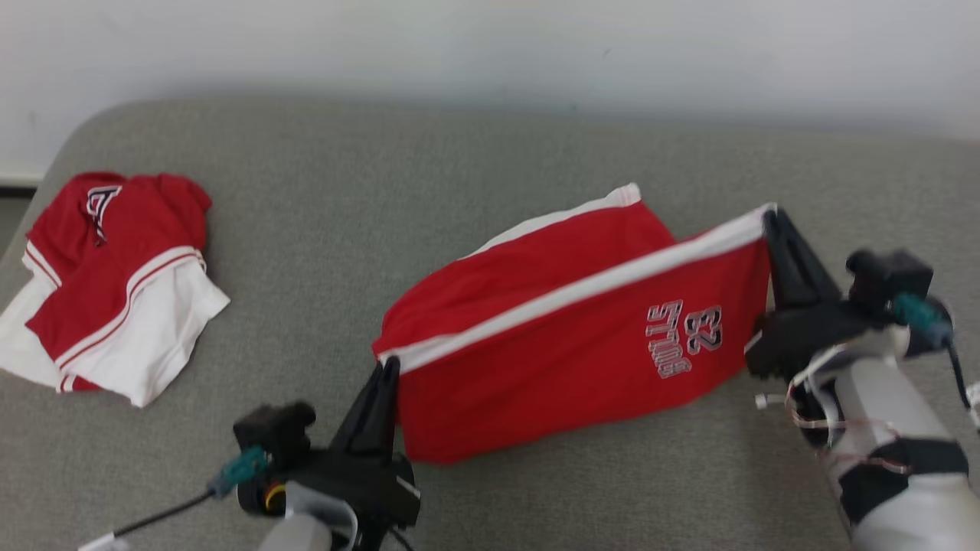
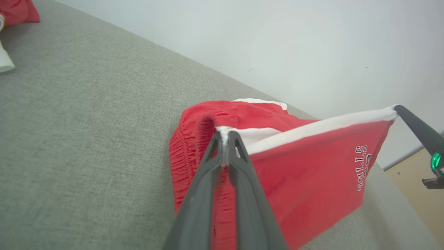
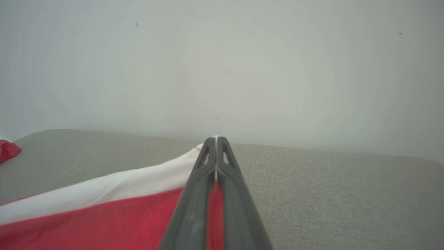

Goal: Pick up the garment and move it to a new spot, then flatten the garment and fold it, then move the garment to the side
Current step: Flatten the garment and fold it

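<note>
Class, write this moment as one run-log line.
left gripper: shut on red shorts; right gripper: shut on red shorts; white stripe: taut between

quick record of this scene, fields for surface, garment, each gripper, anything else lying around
surface: grey cushion, pale wall behind
garment: red shorts, white stripe along the raised edge, stretched between both grippers, lower part resting on the cushion
print: lettering and a number near the shorts' right end
left arm: left gripper shut on the stripe's left end
right arm: right gripper shut on the stripe's right end
other: red and white garment, crumpled at far left, apart from the shorts
</note>
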You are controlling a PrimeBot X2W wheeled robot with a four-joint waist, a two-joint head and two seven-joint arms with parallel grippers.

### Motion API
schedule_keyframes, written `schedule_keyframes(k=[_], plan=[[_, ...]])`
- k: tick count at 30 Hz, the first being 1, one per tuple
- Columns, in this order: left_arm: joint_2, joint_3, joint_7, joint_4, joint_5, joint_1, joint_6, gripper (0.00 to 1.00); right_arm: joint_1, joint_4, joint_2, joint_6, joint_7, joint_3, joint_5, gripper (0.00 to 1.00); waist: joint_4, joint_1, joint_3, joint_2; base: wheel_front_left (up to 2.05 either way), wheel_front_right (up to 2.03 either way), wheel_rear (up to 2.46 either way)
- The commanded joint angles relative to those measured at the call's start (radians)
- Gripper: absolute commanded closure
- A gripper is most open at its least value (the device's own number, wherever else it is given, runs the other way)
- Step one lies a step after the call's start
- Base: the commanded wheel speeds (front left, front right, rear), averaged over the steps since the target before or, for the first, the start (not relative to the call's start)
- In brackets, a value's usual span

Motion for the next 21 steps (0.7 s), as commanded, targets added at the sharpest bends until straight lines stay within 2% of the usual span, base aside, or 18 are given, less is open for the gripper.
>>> schedule_keyframes(k=[1,8,21], plan=[[-0.004,0.001,-0.003,0.007,-0.01,-0.052,0.002,1.0,-0.063,0.029,-0.01,-0.003,0.0,0.006,-0.014,1.0,0.079,-0.0003,0.13,-0.0001,0.0,0.0,0.0],[-0.023,0.021,-0.003,0.015,-0.009,-0.178,0.002,1.0,-0.242,0.122,-0.016,-0.003,0.0,0.038,-0.043,1.0,0.106,-0.0003,0.232,-0.0001,0.0,0.0,0.0],[-0.026,0.007,-0.003,0.002,-0.027,-0.269,0.002,1.0,-0.387,0.222,-0.016,-0.003,0.0,0.023,-0.113,1.0,0.124,-0.0003,0.32,-0.0001,0.0,0.0,0.0]])
